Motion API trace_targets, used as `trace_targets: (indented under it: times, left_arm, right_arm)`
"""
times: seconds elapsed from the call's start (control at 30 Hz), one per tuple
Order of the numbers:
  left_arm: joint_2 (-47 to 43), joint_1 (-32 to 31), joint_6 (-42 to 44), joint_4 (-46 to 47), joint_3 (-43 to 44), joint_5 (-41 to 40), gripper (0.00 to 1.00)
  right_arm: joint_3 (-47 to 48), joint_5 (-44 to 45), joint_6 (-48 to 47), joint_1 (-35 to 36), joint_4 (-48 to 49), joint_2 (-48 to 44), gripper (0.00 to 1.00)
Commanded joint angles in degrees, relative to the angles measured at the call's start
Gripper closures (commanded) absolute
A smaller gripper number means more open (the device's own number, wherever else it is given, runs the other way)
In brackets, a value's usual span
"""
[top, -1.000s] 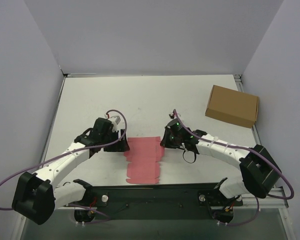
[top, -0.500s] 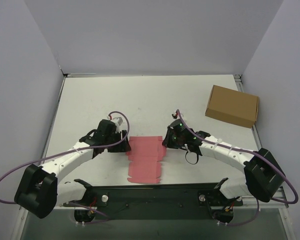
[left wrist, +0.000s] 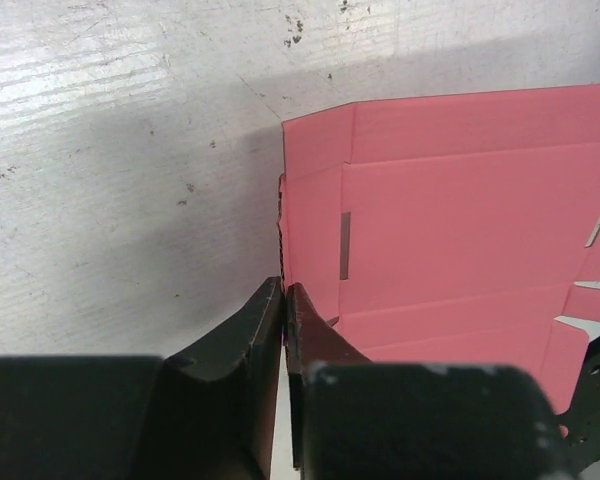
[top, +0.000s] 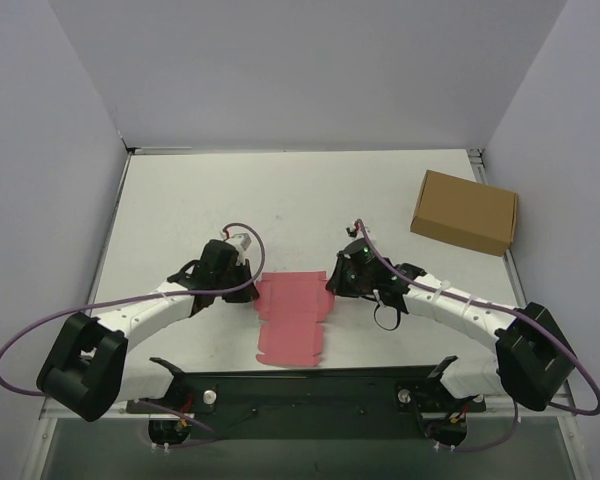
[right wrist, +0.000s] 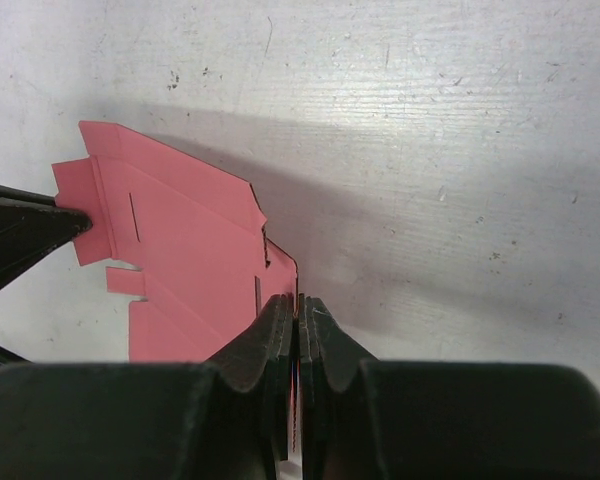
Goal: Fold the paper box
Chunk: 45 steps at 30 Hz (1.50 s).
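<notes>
Since both arms grip opposite side edges of the flat pink-red die-cut card sheet [top: 292,318], which is the paper box, the step in hand is judged to be raising the two side panels along their scored creases. To do this well, both arms should lift and swing inward together and evenly. That way the thin card bends at the crease lines and not across the middle panel. An uneven pull would likely skew or tear the sheet. In the left wrist view its left edge already looks slightly ragged at the grip.

The sheet lies on the white table [top: 280,200] between the two arms, towards the near edge. Its near part lies flat and its far part is held at either side.

The left claw [left wrist: 283,290] has its fingers drawn together, clamped on the sheet's left edge with only the card's thickness between them. The right claw [right wrist: 297,300] is likewise closed tight, pinching the sheet's right edge, which stands slightly up from the table and casts a shadow. Neither claw is seen touching anything else.

A brown cardboard box [top: 465,211] sits well apart at the far right and is not involved.
</notes>
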Motion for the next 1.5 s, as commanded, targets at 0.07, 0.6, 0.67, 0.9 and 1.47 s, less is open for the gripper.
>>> trace_targets:
  times: [0.07,0.6,0.67,0.9,1.47]
  left_arm:
    - [-1.4,-1.0,2.6,6.8,-0.6,3.4,1.00]
    - [-17.8,-1.8,27.7,-14.9,14.6,23.3,1.00]
    - [-18.0,-1.6,29.6,-14.6,14.6,27.2,1.00]
    - [-18.4,0.3,30.2,-10.4,12.8,34.6,1.00]
    - [-19.0,1.9,29.5,-8.5,11.4,35.7,1.00]
  right_arm:
    - [0.6,0.8,-3.1,-0.3,-3.6,-3.8,1.00]
    - [20.6,-0.9,-32.9,5.1,-28.7,-15.1,0.29]
    - [22.6,-0.3,-35.8,8.0,-31.3,-11.6,0.30]
    - [27.0,-0.2,-39.2,10.1,-34.1,-6.0,0.35]
    - [27.5,-8.0,-39.3,10.1,-33.6,-4.1,0.70]
